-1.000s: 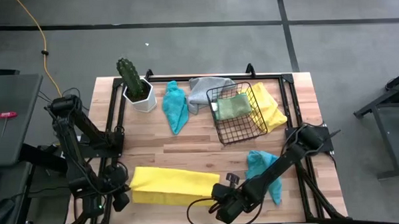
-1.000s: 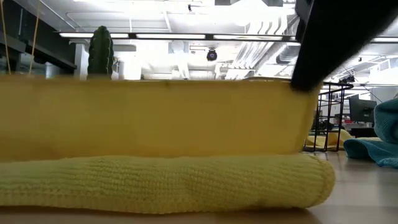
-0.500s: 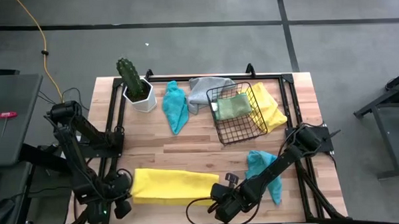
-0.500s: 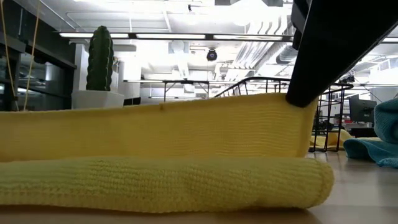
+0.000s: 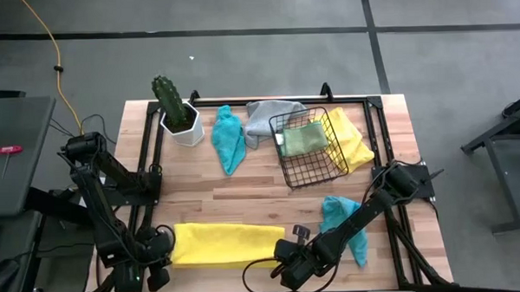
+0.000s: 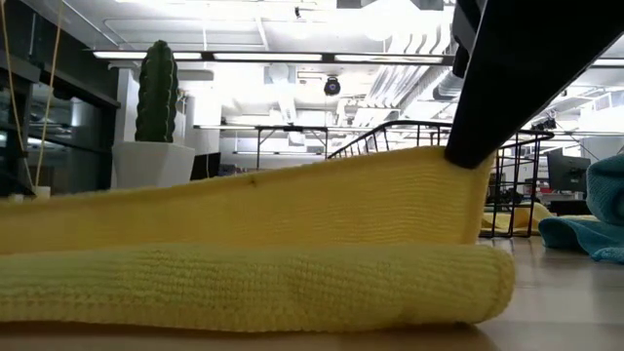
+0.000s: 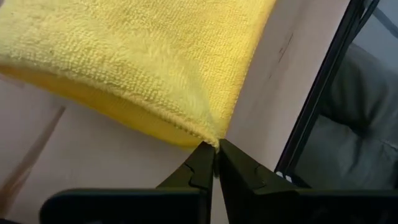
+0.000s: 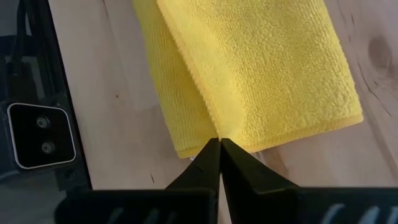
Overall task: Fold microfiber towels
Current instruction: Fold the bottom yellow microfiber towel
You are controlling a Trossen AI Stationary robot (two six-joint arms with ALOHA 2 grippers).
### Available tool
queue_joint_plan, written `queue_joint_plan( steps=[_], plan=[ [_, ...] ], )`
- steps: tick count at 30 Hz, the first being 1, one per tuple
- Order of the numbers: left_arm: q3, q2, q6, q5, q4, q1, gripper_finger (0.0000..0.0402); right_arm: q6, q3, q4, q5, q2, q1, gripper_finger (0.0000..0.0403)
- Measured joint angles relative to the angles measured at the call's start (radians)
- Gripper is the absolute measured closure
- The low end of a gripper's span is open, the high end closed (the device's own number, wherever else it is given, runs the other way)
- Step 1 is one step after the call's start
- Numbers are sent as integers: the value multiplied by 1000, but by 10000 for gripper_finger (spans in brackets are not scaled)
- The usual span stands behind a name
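Wood table (image 5: pixel 261 185) stands on grey floor (image 5: pixel 240 60).

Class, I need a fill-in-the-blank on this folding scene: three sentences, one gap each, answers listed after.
1. Both grippers pinch corners of the long folded towel, whose colour is ____.
2. The light green towel lies inside the black wire ____.
3. The white pot at the table's far left corner holds a ____.

Missing words: yellow; basket; cactus
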Motion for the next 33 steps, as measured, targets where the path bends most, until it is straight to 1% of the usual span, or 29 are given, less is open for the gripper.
queue_joint_plan(
  steps=[4, 8, 11, 13, 15, 19, 21, 23, 24, 26, 28, 31, 33],
  plan=[
    [0, 0, 5, 19, 0, 0, 363, -8, 0, 0, 0, 0, 0, 402],
    [0, 0, 8, 45, 0, 0, 334, -8, 0, 0, 0, 0, -6, 402],
    [0, -10, 41, 52, -1, 16, 309, -10, 0, 0, -1, 0, -12, 389],
    [0, -32, 85, 52, -3, 38, 295, -27, 0, 0, 2, -1, -19, 369],
    [0, -61, 142, 46, -7, 64, 282, -42, 0, -6, 15, -6, -24, 340],
    [0, -107, 232, -26, -40, 102, 265, -61, 0, -4, 18, -16, -34, 273],
    [1, -108, 262, -48, -65, 118, 260, -60, 0, 20, -39, -17, -35, 242],
    [-2, -108, 289, -54, -85, 132, 259, -61, 0, 52, -119, -17, -34, 216],
    [-8, -106, 300, -54, -79, 139, 259, -61, 0, 63, -142, -17, -33, 206],
    [-23, -98, 315, -54, -76, 156, 261, -61, 0, 72, -154, -17, -26, 193],
    [-44, -95, 321, -58, -69, 173, 263, -66, 0, 69, -118, -18, -22, 187],
    [-94, -94, 320, -63, -61, 197, 267, -76, 0, 64, -5, -17, -20, 187],
    [-128, -94, 314, -73, -54, 212, 271, -93, 0, 65, 51, -16, -24, 189]
  ],
)
